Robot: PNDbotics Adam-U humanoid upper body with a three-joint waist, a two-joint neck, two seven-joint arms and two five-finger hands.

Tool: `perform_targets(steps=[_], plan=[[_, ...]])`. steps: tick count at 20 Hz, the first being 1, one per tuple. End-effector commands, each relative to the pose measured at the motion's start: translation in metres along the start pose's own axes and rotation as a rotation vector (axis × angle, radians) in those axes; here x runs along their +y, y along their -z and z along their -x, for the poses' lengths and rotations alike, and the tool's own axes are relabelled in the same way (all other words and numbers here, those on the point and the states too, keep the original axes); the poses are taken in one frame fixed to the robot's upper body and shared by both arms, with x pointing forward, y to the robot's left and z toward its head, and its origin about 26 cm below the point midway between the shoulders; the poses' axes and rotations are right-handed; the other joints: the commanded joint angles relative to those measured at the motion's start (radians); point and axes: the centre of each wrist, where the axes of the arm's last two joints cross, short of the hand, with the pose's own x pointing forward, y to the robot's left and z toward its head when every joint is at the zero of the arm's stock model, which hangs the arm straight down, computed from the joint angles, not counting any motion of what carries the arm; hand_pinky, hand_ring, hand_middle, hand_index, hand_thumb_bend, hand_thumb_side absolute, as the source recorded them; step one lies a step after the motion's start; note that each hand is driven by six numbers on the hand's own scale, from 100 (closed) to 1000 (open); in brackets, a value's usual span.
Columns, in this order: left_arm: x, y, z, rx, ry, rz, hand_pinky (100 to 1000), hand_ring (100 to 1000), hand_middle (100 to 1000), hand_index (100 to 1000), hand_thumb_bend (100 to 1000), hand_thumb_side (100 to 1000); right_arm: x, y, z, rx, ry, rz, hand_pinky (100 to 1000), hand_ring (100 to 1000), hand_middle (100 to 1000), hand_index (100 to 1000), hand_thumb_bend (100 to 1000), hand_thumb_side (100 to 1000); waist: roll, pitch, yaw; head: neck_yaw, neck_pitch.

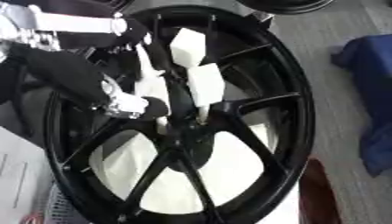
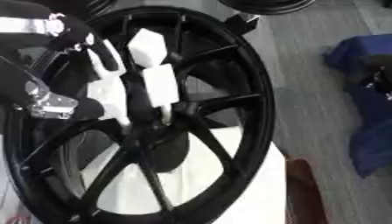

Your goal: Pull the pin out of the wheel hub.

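Note:
A large black spoked wheel (image 1: 295, 92) fills both views, with its hub (image 1: 186, 146) near the middle. My left arm comes in from the upper left, and a black link with a silver joint (image 1: 122, 105) lies over the left spokes. My left hand (image 1: 205, 83) has black fingers that point down at the hub. Its fingertips are spread wide around a white block on a thin pale pin (image 1: 202, 113) standing just above the hub. Only a short piece of the pin shows under the fingers. Part of my right hand shows at the right edge.
White sheeting (image 1: 229, 166) shows through the lower spokes. A blue fabric thing (image 1: 371, 92) lies on the grey floor at the right. A reddish-brown object (image 1: 318, 192) sits by the wheel's lower right rim. Part of another black wheel (image 1: 285, 5) shows at the top.

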Motion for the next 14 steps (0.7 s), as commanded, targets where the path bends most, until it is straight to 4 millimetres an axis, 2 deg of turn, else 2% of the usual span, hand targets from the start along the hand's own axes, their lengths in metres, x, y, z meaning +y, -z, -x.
perform_targets(steps=[1, 7, 14], plan=[[0.0076, -0.0088, -0.0012, 0.026, 0.016, -0.01, 720, 721, 711, 803, 461, 513, -0.0058, 0.0022, -0.0061, -0.011, -0.032, -0.007, 822, 627, 585, 798, 100, 801, -0.005, -0.018, 0.001, 0.002, -0.007], [0.0085, -0.0106, 0.0001, 0.03, 0.044, -0.027, 742, 758, 729, 809, 471, 510, -0.0058, 0.0025, -0.0062, -0.014, -0.031, -0.011, 822, 626, 584, 798, 100, 802, -0.007, -0.02, 0.001, 0.004, -0.01], [0.0031, -0.0053, 0.0005, 0.071, 0.026, 0.012, 737, 753, 739, 813, 456, 496, -0.0055, 0.0028, -0.0064, -0.018, -0.029, -0.012, 822, 626, 583, 798, 100, 805, -0.008, -0.018, -0.002, 0.006, -0.01]])
